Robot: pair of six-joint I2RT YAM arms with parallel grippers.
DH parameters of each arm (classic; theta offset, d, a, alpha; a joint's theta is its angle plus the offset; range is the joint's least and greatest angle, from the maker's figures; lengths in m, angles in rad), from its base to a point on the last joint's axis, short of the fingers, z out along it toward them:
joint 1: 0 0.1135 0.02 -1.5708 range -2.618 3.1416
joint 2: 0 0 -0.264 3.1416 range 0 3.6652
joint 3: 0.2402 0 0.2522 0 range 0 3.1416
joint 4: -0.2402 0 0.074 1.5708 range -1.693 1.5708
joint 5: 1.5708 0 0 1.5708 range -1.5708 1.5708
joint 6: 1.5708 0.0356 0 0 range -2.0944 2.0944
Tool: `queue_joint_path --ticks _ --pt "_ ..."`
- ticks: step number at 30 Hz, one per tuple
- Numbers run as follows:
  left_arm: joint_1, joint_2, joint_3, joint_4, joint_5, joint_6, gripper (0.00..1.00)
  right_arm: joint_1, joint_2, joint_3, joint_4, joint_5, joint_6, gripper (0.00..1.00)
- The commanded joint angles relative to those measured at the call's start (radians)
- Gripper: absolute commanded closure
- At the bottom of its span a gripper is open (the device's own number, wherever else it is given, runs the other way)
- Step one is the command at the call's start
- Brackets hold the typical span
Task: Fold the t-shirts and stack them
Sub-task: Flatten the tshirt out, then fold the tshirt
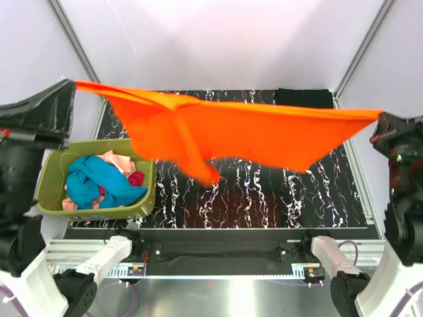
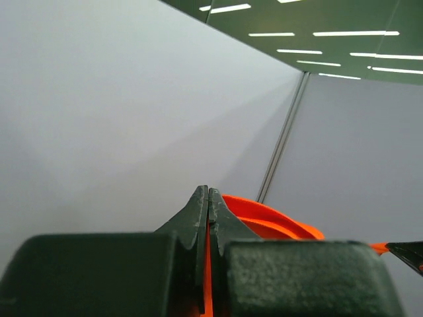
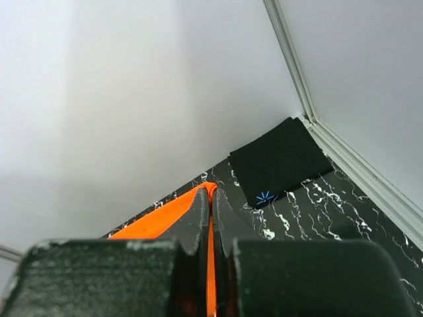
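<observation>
Above table (image 1: 264, 191) | orange t-shirt (image 1: 264, 135) stretched between left tool (image 1: 71, 84) and right tool (image 1: 379, 118)

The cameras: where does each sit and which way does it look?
Top external: above, behind the arms, looking down on table, basket and the stretched orange t-shirt; both arms show.
Left wrist: on the left arm, looking up past the shut left gripper at a wall.
Right wrist: on the right arm, looking past the shut right gripper at the black t-shirt.
Shared: all see the orange t-shirt.
</observation>
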Motion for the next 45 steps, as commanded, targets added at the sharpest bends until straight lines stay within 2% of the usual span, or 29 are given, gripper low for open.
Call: queue_joint_path --ticks 1,6,10,13,14,17,22,24,25,26,31,33,37,45 --pt "0.004 -0.007 0.013 -0.006 -0.046 0.004 1.00 -0.002 -0.002 -0.012 -0.070 0.030 0.007 1.00" --pt "0.004 0.034 -0.016 0.018 -0.029 -0.011 1.00 -0.002 0.018 -0.044 -0.065 0.024 0.012 1.00" --pt "0.004 0.088 -0.169 0.086 0.020 -0.018 1.00 -0.002 0.041 -0.155 -0.012 0.037 -0.001 1.00" --pt "0.004 0.108 -0.329 0.196 0.075 -0.037 1.00 -0.002 0.042 -0.339 0.089 0.062 -0.008 1.00" --pt "0.004 0.108 -0.457 0.277 0.083 -0.039 1.00 -0.002 0.045 -0.392 0.147 0.068 -0.007 1.00" --pt "0.001 0.167 -0.651 0.352 0.114 -0.045 1.00 -0.004 0.077 -0.663 0.281 0.076 0.013 1.00" --pt "-0.028 0.376 -0.788 0.458 0.099 0.014 1.00 -0.004 0.237 -0.858 0.510 0.071 0.021 1.00" --pt "-0.034 0.534 -0.744 0.469 0.082 0.054 1.00 -0.004 0.420 -0.844 0.577 0.076 0.013 1.00" --pt "-0.034 0.596 -0.715 0.462 0.085 0.064 1.00 -0.004 0.421 -0.823 0.590 0.074 0.009 1.00" --pt "-0.034 0.690 -0.686 0.448 0.079 0.074 1.00 -0.004 0.517 -0.777 0.614 0.070 0.001 1.00" --pt "-0.033 0.948 -0.408 0.367 0.057 0.125 1.00 -0.004 0.801 -0.586 0.611 0.047 -0.028 1.00" --pt "-0.031 1.038 -0.331 0.328 0.040 0.136 1.00 -0.004 0.863 -0.499 0.614 0.030 -0.036 1.00" --pt "-0.030 1.158 -0.134 0.259 0.022 0.153 1.00 -0.004 1.027 -0.343 0.558 0.001 -0.054 1.00" --pt "-0.016 1.274 0.046 0.189 0.037 0.154 1.00 -0.007 1.194 -0.100 0.467 -0.025 -0.105 1.00"
